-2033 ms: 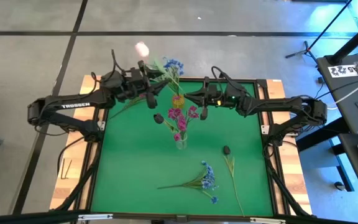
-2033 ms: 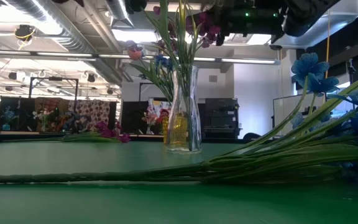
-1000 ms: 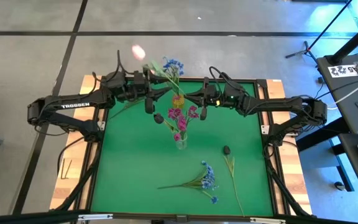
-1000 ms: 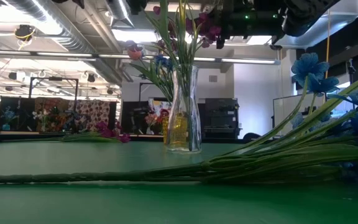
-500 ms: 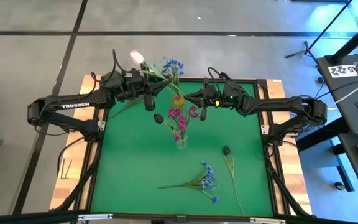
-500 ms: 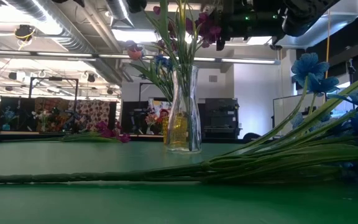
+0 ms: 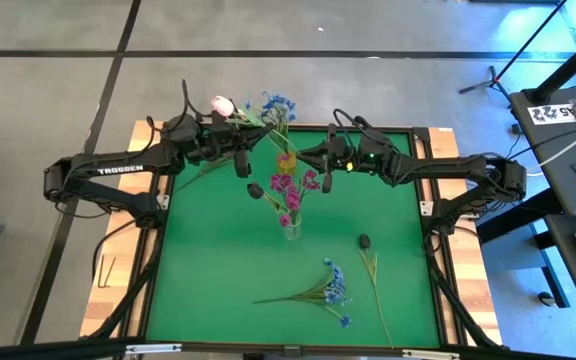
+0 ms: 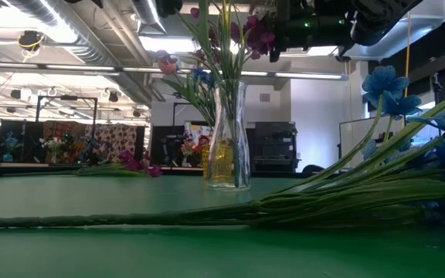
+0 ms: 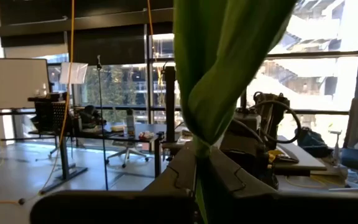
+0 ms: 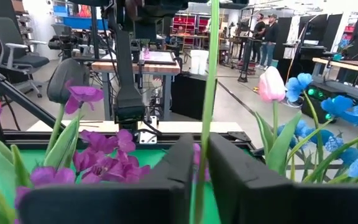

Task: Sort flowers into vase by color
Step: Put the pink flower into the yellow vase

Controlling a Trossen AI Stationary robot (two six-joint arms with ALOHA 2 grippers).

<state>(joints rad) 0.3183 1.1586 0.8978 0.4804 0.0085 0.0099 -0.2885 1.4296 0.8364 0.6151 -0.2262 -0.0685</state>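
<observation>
Your left hand (image 7: 240, 150) sits at the table's (image 7: 208, 270) far edge, clamped on the green stem of the pale pink tulip (image 7: 223, 105), whose bud hangs out beyond that edge. Your right hand (image 7: 320, 170) hovers just beside the vase (image 7: 290, 228), its fingers (image 10: 241, 180) close around a thin green stem (image 10: 207, 93); you cannot tell whether they grip it. The vase holds magenta flowers (image 7: 286, 185). A blue spray (image 7: 330, 288) and a dark-budded stem (image 7: 368, 262) lie flat on the near part of the table.
</observation>
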